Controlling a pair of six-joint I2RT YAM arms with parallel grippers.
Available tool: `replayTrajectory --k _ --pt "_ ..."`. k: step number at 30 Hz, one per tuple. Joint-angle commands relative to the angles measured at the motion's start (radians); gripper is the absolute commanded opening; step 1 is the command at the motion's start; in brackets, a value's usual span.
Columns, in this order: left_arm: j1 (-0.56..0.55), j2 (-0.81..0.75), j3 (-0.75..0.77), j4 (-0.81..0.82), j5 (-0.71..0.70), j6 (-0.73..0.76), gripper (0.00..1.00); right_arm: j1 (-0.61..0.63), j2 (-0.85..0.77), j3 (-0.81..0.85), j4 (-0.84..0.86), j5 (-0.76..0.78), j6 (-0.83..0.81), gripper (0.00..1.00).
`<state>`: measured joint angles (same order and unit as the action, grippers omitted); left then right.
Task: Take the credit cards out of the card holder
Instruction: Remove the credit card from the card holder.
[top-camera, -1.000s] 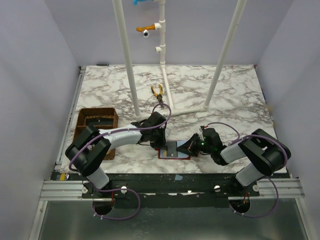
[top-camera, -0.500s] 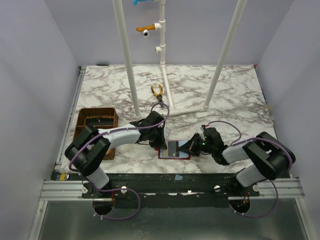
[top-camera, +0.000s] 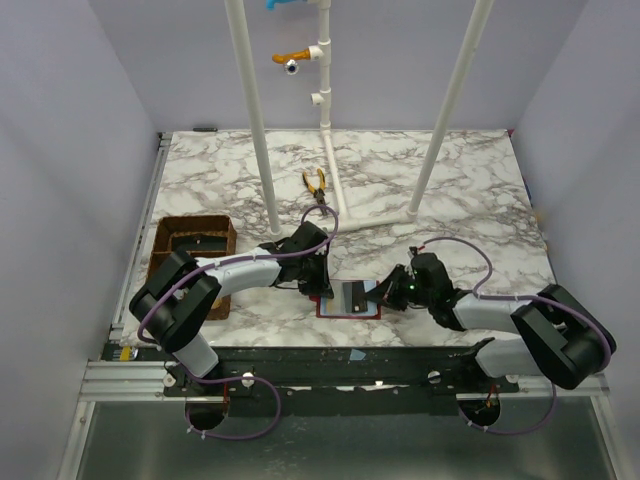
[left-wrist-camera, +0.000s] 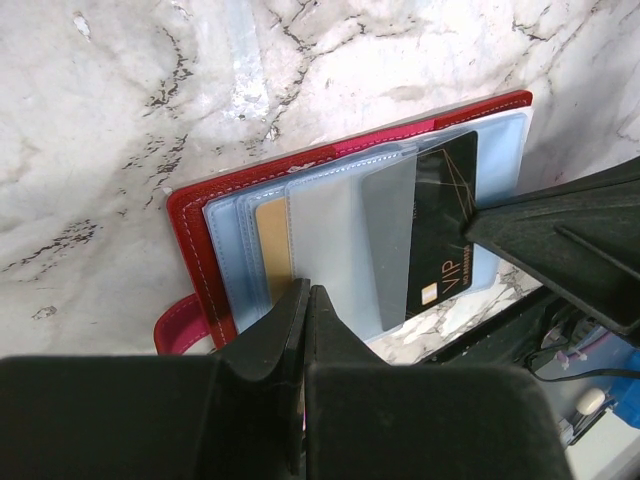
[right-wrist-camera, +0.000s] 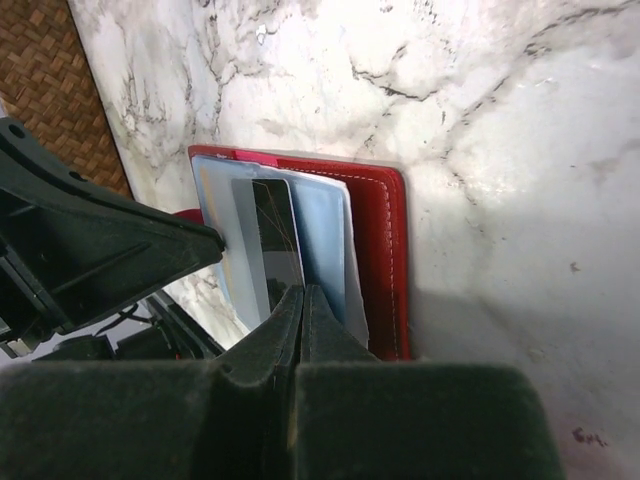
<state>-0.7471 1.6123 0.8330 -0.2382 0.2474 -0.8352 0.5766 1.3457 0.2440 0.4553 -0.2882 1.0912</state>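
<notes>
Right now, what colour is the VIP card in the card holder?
The VIP card is black with gold lettering; clearest in the left wrist view.

One marble-topped table (top-camera: 480, 190) bears two robot arms, one left arm (top-camera: 240, 270) and one right arm (top-camera: 495, 312). Each arm ends in one gripper, giving two: the left gripper (left-wrist-camera: 307, 298) and the right gripper (right-wrist-camera: 300, 298), with two fingers apiece, four fingers in all. There is one red card holder (left-wrist-camera: 195, 215). Two cards show in it: one black card (left-wrist-camera: 440, 220) and one gold card (left-wrist-camera: 272, 245). Its pale blue sleeves (left-wrist-camera: 330, 240) overlap, so their number cannot be told. Also counted: one brown woven tray (top-camera: 160, 240), one pair of yellow-handled pliers (top-camera: 316, 182), and three white upright pipes (top-camera: 252, 120).
</notes>
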Motion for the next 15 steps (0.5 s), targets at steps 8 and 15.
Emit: replayTrajectory --k 8,15 --pt "0.011 -0.006 -0.012 -0.074 -0.057 0.045 0.00 -0.019 -0.141 0.040 -0.222 0.085 -0.080 0.01" --pt "0.011 -0.035 0.016 -0.103 -0.062 0.060 0.00 -0.020 -0.202 0.073 -0.299 0.091 -0.092 0.01"
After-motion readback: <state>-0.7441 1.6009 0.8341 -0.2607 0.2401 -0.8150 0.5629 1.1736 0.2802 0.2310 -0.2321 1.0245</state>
